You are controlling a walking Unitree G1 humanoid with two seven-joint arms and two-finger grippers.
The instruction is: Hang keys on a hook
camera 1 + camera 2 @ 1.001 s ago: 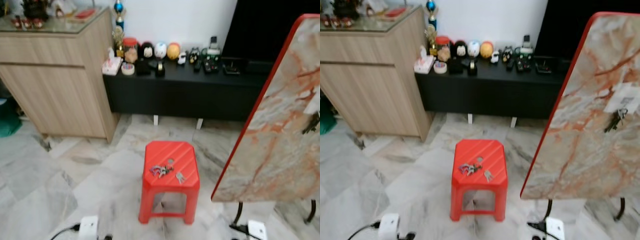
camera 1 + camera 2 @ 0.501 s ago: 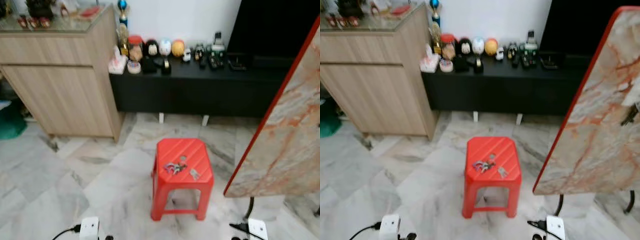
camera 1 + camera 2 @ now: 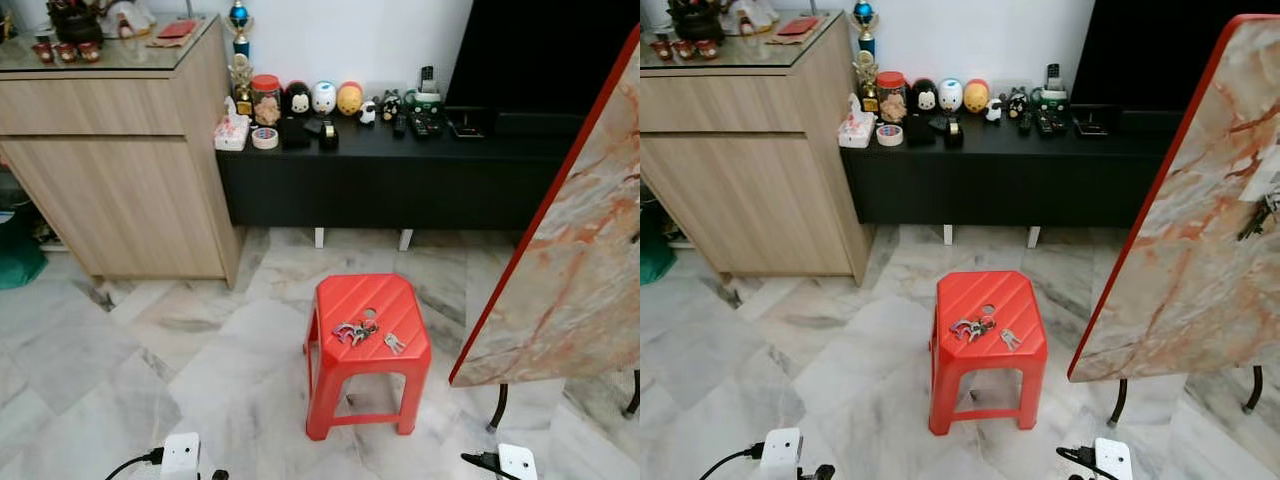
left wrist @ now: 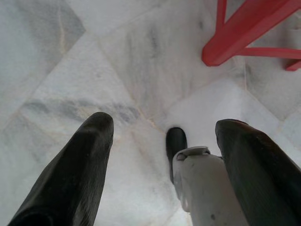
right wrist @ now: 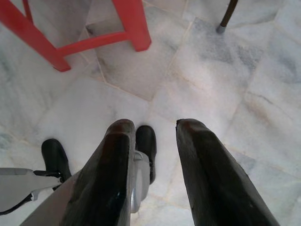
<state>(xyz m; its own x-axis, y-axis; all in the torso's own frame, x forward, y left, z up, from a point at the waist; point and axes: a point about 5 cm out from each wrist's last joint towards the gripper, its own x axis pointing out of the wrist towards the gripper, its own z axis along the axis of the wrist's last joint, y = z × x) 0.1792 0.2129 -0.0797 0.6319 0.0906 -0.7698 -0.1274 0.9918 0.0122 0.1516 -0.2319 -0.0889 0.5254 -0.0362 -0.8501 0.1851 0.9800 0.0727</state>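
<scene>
A bunch of keys (image 3: 354,332) lies on top of a red plastic stool (image 3: 365,300) in the middle of the marble floor, with a pair of small keys beside it. To the right a marble-patterned board with a red rim (image 3: 1185,260) leans upright. Another dark bunch of keys (image 3: 1257,218) hangs on it below a white hook pad (image 3: 1267,178). My left gripper (image 4: 164,123) hangs open above the floor near a stool leg (image 4: 244,33). My right gripper (image 5: 155,126) is also open above the floor, holding nothing.
A wooden cabinet (image 3: 120,170) stands at the left. A low black bench (image 3: 400,170) with figurines and remotes runs along the back wall. The white camera housings on my grippers show at the bottom of the view. Thin black legs (image 3: 1122,400) hold the board.
The whole picture has shifted and sharpened, so the camera moved. The stool, the keys and the board stay where they were.
</scene>
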